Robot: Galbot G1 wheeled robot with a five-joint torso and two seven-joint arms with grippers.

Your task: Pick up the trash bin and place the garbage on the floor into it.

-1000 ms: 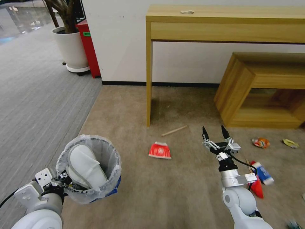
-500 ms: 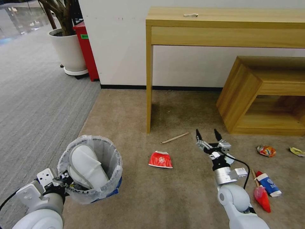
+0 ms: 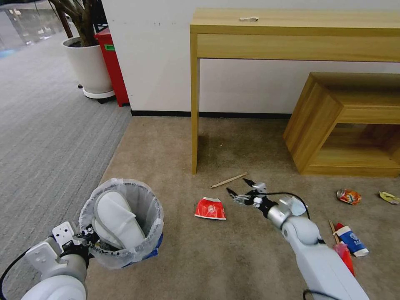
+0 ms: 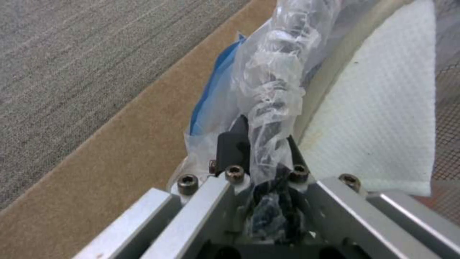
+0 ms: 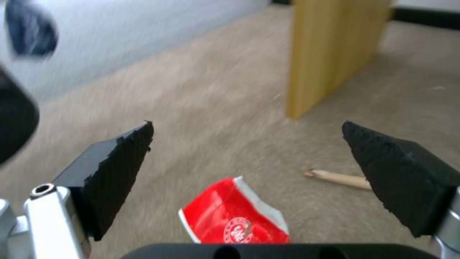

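Note:
My left gripper (image 3: 85, 241) is shut on the rim of the blue trash bin (image 3: 125, 223), which hangs above the beige floor (image 3: 200, 258) at lower left. Its crinkly clear liner (image 4: 271, 90) is pinched between the fingers, and a white slipper (image 3: 114, 218) stands inside. My right gripper (image 3: 239, 189) is open and points left, low over the carpet beside a flattened red-and-white paper cup (image 3: 210, 208), also seen between the fingers as the cup (image 5: 237, 221). A wooden stick (image 3: 229, 180) lies just beyond. More garbage lies right: a crushed orange can (image 3: 349, 196), a yellow wrapper (image 3: 389, 197), a white-blue wrapper (image 3: 352, 241).
A tall wooden console table (image 3: 291, 33) stands against the wall, its leg (image 3: 194, 125) just behind the cup. A low wooden bench (image 3: 350, 121) sits at right. A white planter (image 3: 89, 66) and a red box (image 3: 112, 71) stand at far left on grey carpet (image 3: 50, 137).
My right arm has swung down and leftward, turning the open gripper from upright to level near the red cup. The head view shifted slightly. The bin stays held.

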